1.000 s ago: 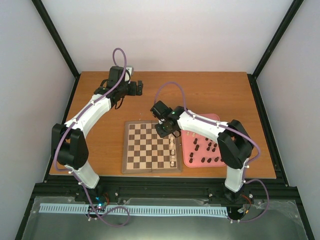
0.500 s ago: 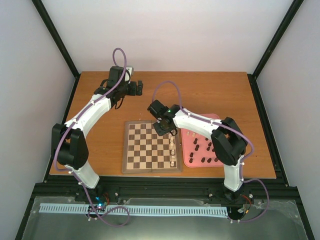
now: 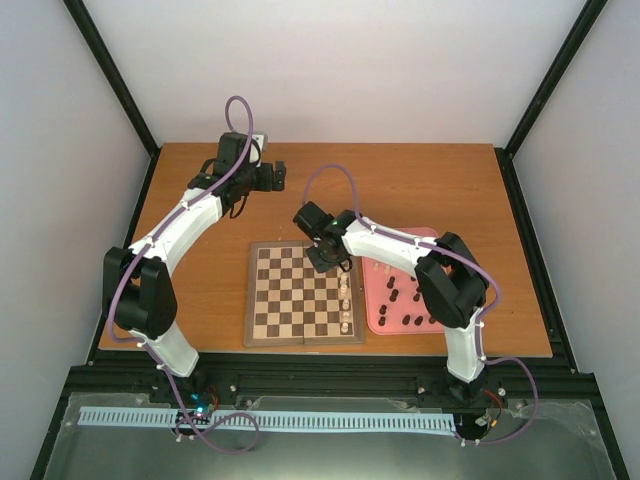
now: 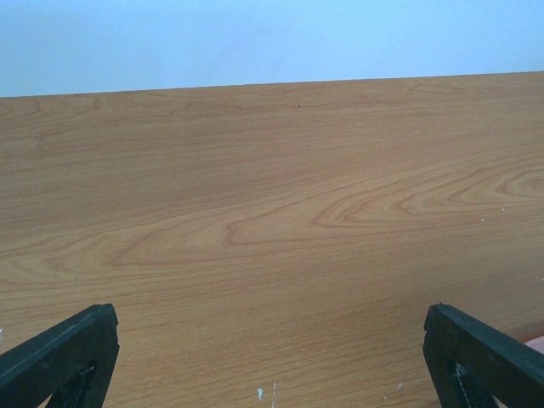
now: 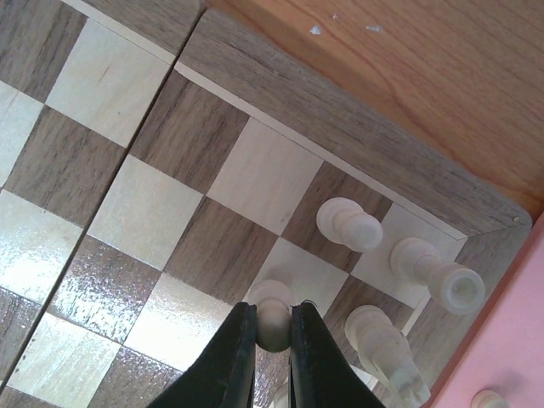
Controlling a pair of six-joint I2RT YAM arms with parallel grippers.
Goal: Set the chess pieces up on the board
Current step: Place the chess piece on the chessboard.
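The right fingers [image 5: 242,340] clench a cream pawn [image 5: 273,310], half hidden between them, at the 1 o'clock corner of the board [image 5: 340,127]. The left fingers [image 4: 64,353], cut off by the frame, stand released above the desk [image 4: 272,212]. The right arm has shifted slightly toward 9 o'clock.

Wood-grain table [image 3: 420,190] is sitting in a booth, with plain white walls [image 3: 340,70] closing in behind it and on both sides. Black frame posts [image 3: 110,75] are rising from its far corners, a black rail [image 3: 330,385] is running along its near edge, and soft even light is falling on it.
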